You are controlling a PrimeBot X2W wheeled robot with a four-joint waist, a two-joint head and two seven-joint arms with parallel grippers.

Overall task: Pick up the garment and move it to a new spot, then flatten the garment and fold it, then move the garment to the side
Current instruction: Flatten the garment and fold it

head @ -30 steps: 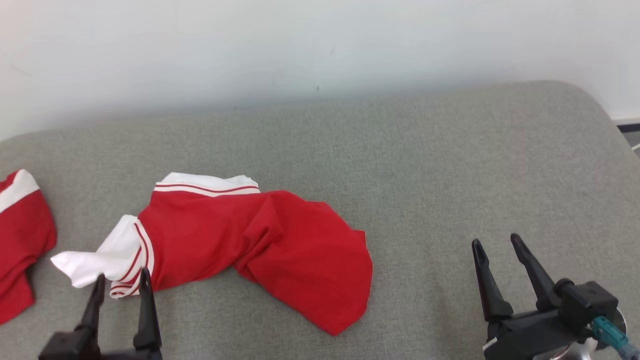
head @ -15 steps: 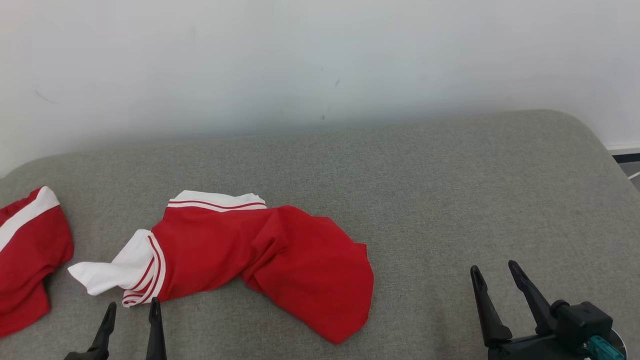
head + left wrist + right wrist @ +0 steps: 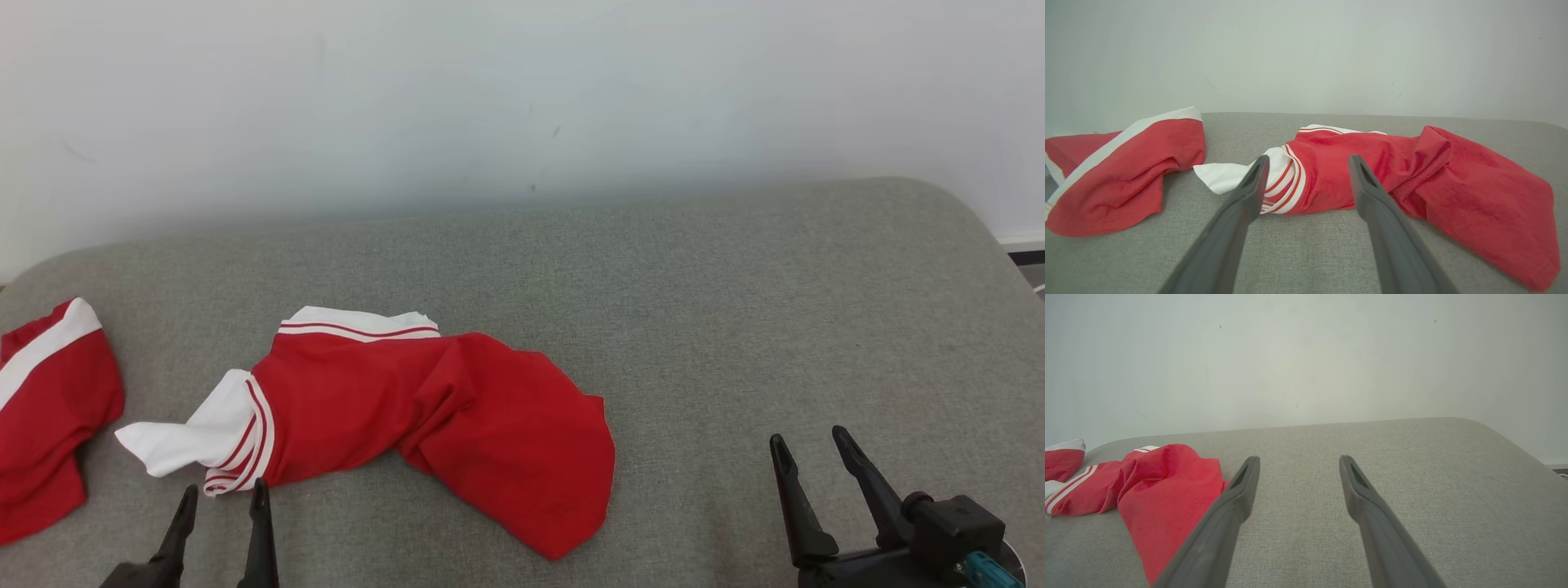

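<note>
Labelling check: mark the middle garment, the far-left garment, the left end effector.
middle garment (image 3: 490, 416), head view, red body
far-left garment (image 3: 57, 400), head view, red panel
left end effector (image 3: 226, 486), head view, between fingertips

A grey, fabric-covered desk (image 3: 735, 286) with rounded corners spreads beneath and ahead of the dark fingers (image 3: 796, 500). Beyond their tips a plain white wall (image 3: 522, 98), flecked with small dark marks, rises behind its far edge. Right of them shows a sliver of dark floor (image 3: 1030, 258). The light is soft and even.
</note>
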